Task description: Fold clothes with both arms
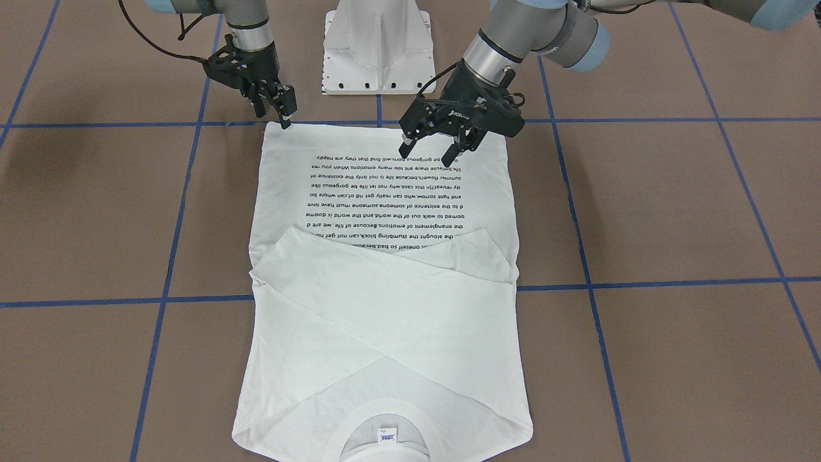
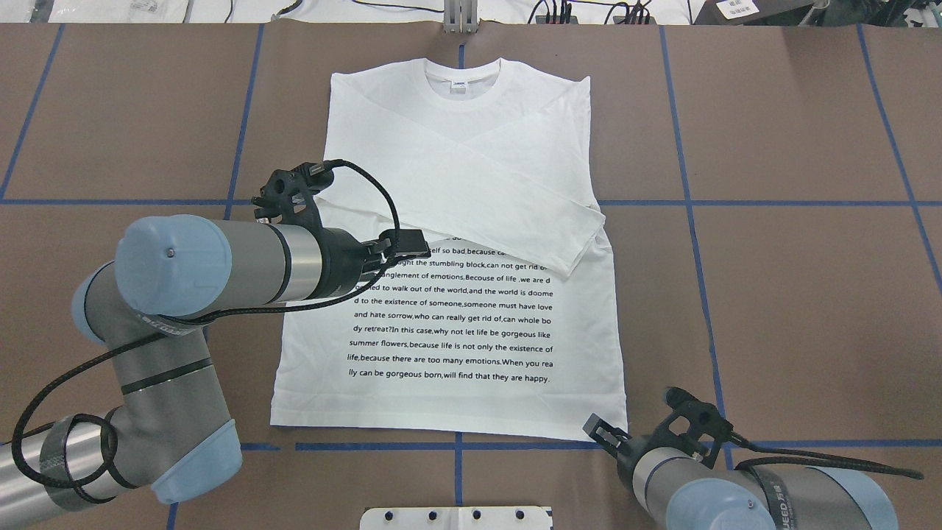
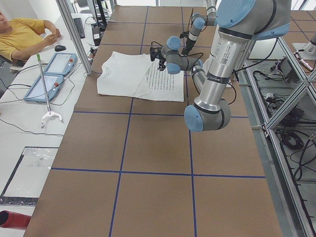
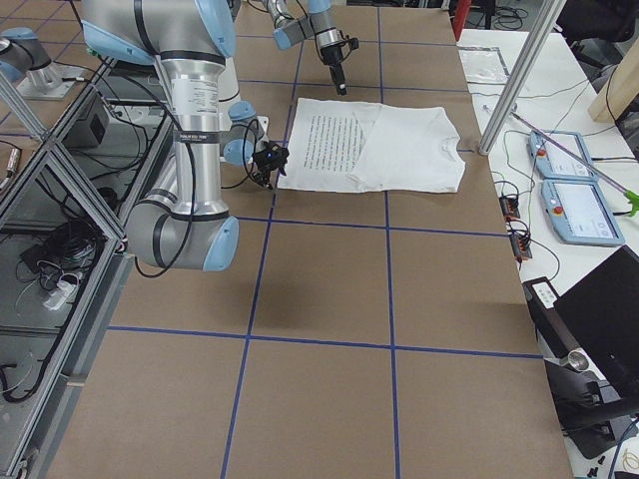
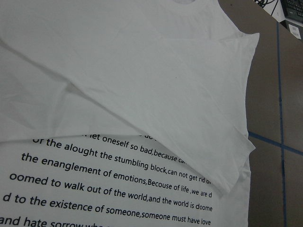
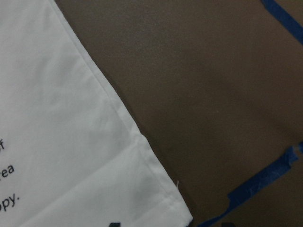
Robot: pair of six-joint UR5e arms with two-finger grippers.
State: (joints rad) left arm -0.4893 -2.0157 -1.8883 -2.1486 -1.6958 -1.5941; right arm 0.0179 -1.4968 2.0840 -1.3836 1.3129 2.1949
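Brown taped worktop (image 1: 673, 212), white shirt (image 1: 385, 333) lay flat, sleeves crossed, I saw left pincer (image 1: 437, 149) spread over printed text, right pincer (image 1: 285, 122) spread at hem corner

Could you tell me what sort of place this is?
Probably a robotics lab: a brown table gridded with blue tape, two teach pendants on a side bench, and an operator seated there.

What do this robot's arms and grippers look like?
The left arm and right arm are round grey-and-silver tubes, joined at fat joints with light-blue caps. Dark bands on them carry white lettering. A black braided cable runs along each. The left gripper and right gripper are black angular frames with two fingers; the left one has white lettering on its side.
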